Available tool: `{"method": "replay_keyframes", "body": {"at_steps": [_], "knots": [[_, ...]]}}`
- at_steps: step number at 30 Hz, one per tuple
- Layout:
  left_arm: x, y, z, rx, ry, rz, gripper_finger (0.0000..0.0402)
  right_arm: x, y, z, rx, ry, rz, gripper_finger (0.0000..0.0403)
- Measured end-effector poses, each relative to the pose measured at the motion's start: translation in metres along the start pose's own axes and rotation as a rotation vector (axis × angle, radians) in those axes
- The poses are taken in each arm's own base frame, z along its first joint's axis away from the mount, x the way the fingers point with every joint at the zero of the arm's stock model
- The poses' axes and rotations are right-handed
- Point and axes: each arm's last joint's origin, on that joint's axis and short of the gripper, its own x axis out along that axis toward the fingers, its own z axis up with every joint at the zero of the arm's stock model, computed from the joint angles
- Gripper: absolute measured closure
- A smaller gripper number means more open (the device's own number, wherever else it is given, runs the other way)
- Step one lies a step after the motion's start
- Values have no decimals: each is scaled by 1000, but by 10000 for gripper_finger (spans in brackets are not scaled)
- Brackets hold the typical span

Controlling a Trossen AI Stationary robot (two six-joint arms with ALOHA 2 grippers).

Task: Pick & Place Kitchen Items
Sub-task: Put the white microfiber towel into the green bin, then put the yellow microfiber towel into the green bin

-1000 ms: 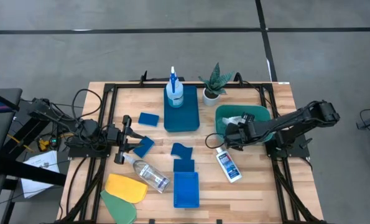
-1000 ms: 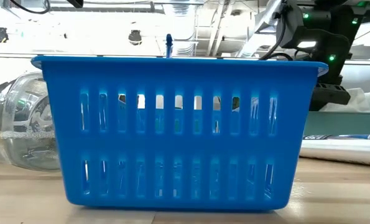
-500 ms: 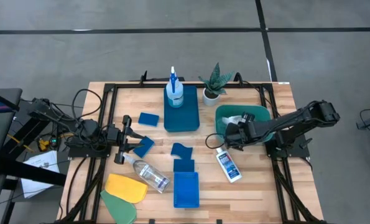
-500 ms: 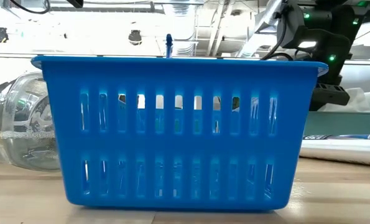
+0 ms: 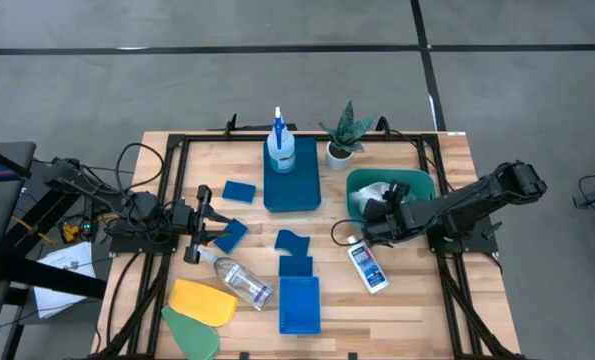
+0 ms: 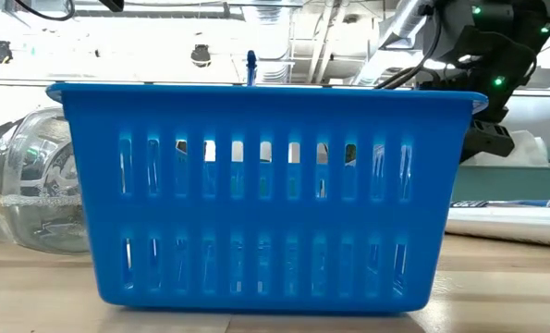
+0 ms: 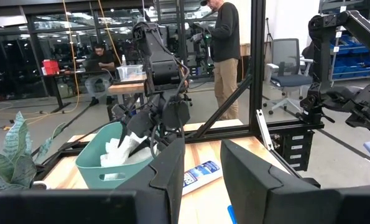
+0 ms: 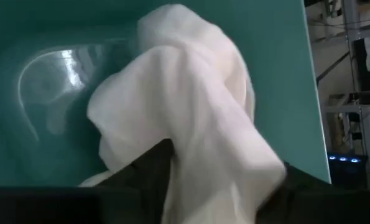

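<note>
right gripper (image 5: 377,212) over the near left rim of the teal tub (image 5: 421,185), which sits right of centre on the table (image 5: 417,290). a white cloth (image 8: 191,112) is draped over its dark fingers and hangs into the tub; whether the jaws are wide, narrow or pinching the cloth cannot be told, as the cloth hides them. left wrist view shows the same cloth bunched inside the tub under that gripper. left gripper (image 5: 203,226) waits high above the left side of the table, fingers (image 7: 172,171) set to a narrow gap with nothing between them. just beside it: one blue sponge (image 5: 231,235), another (image 5: 239,191) farther off. clear plastic bottle (image 5: 239,278) lies on its side near the left gripper; yellow cloth (image 5: 203,300) and green cloth (image 5: 193,332) at the near left edge, overlapping. white blue-labelled bottle (image 5: 367,267) lies flat near the tub. spray bottle (image 5: 279,140) stands upright at the far end of a blue tray (image 5: 293,185). slotted blue basket (image 5: 299,303) at near centre, two more blue sponges (image 5: 293,242) just beyond it. potted plant (image 5: 341,135) at the far edge, between tray and tub.
</note>
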Motion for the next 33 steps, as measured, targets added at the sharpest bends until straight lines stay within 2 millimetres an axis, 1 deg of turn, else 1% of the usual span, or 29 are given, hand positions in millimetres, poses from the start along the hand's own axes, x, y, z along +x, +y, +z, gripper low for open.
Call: {"method": "replay_keyframes", "body": {"at_steps": [5,7,10,14,19,30,33], "knots": [[0,0,0,0,0,0,300,-1,1,0,5,-12,-11,165],[0,0,0,0,0,0,300,-5,1,1,-2,-24,-6,151],[0,0,0,1,2,-1,300,-16,1,7,-6,-61,-7,146],[0,0,-1,3,8,-1,300,-35,1,14,14,-135,-23,148],[0,0,-1,3,8,-1,300,-59,-2,17,68,-189,-26,157],[0,0,-1,3,7,0,300,-101,-5,16,202,-261,41,204],[0,0,-1,3,7,-1,300,-110,-4,16,212,-285,70,214]]}}
